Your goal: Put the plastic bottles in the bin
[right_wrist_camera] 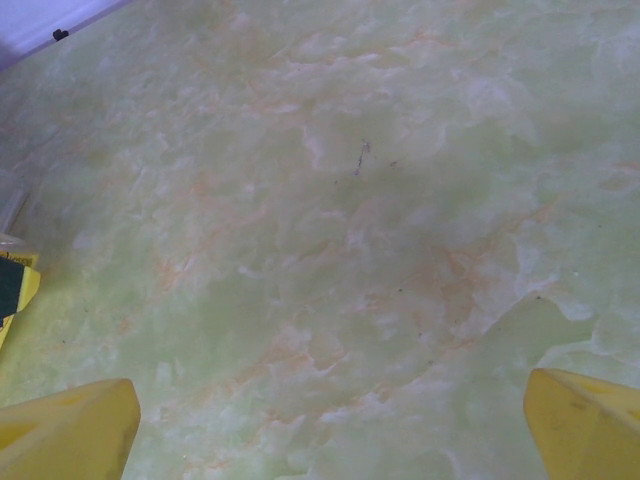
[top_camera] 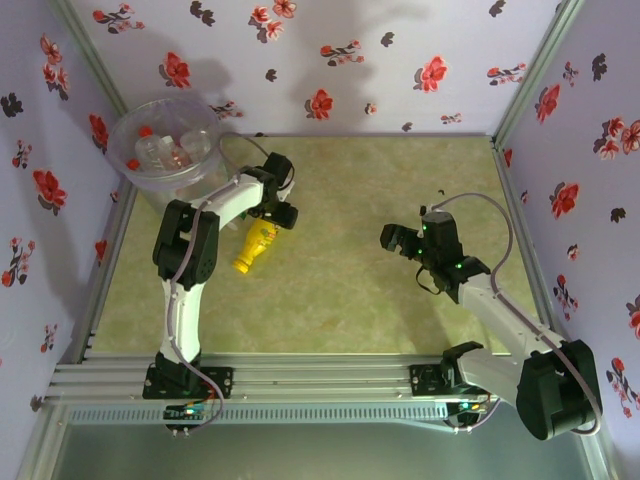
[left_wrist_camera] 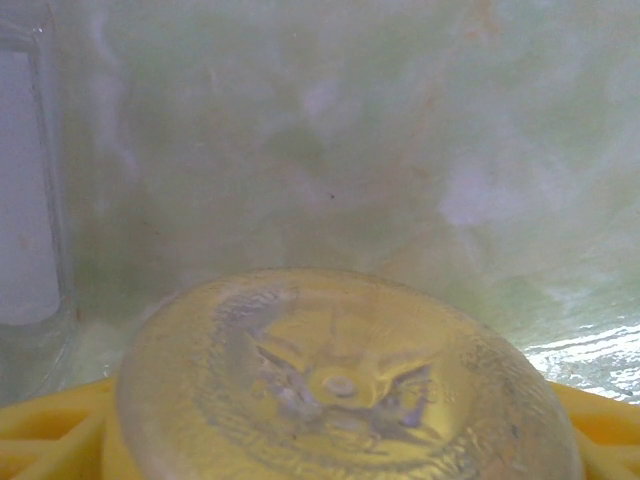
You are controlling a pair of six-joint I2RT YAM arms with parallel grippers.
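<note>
Bin (top_camera: pixel 190 183) sits in the far left corner of the desk (top_camera: pixel 350 280), and it's got a few clear plastic bottles (top_camera: pixel 165 148) in it, with some red bits showing among them. One yellow bottle (top_camera: pixel 255 245) is out on the green marbled top, lying on its side just in front of the bin, narrow end toward the arm bases and fat end toward the back.

Left pincer (top_camera: pixel 278 218) is right down at that fat end. From the left wrist cam the round base of the yellow bottle sits between the two yellow fingers (left_wrist_camera: pixel 50 435), one on each side and very close to it. Honestly can't tell if they're actually squeezing it or just sitting around it. Something clear and upright is at the left edge of that view, too close up to say what.

Right pincer (top_camera: pixel 392 238) hangs over bare desk on the right side, well apart from the bottle and the bin. Its jaws are spread wide, the yellow fingertips (right_wrist_camera: pixel 70 430) off in the bottom corners of the wrist cam with just tabletop between them.
</note>
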